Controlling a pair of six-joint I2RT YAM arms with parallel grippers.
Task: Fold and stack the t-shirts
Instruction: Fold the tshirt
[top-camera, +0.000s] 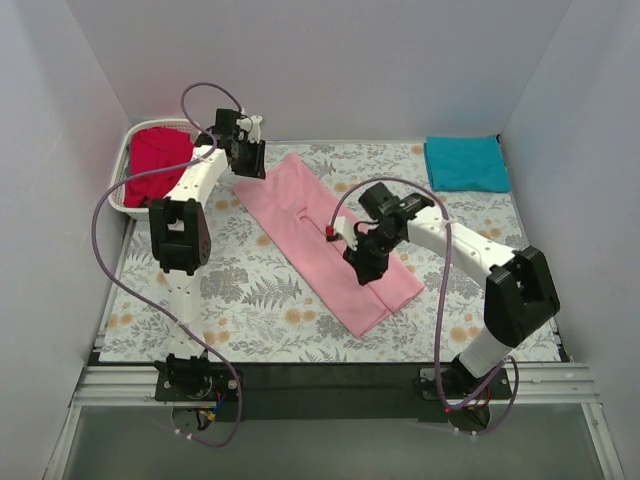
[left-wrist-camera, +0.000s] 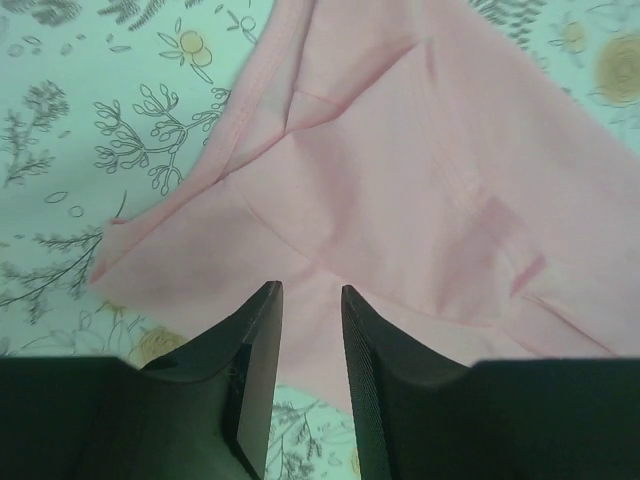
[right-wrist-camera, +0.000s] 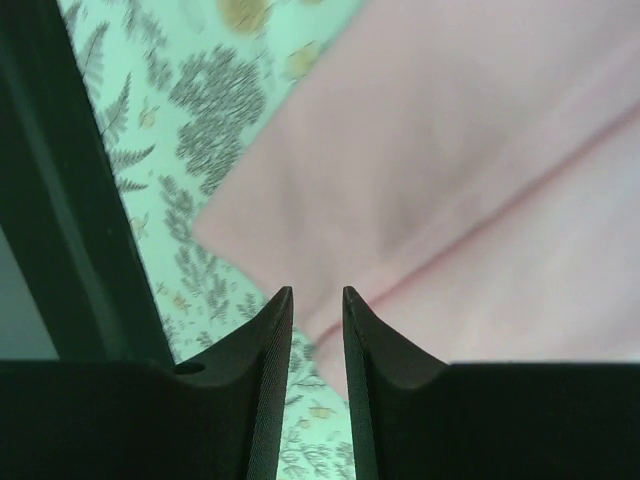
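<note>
Probably a lab test booth: plain white walls (top-camera: 350, 60), floral tablecloth (top-camera: 250, 290).

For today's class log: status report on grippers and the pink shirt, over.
Left gripper, right gripper narrowly open, empty. Pink t-shirt flat, long strip. Nothing blocking.

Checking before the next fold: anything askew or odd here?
Pink shirt lies diagonally across the table, unlike the squared teal shirt. Red shirt sits crumpled and unfolded in the basket. Nothing looks damaged.
</note>
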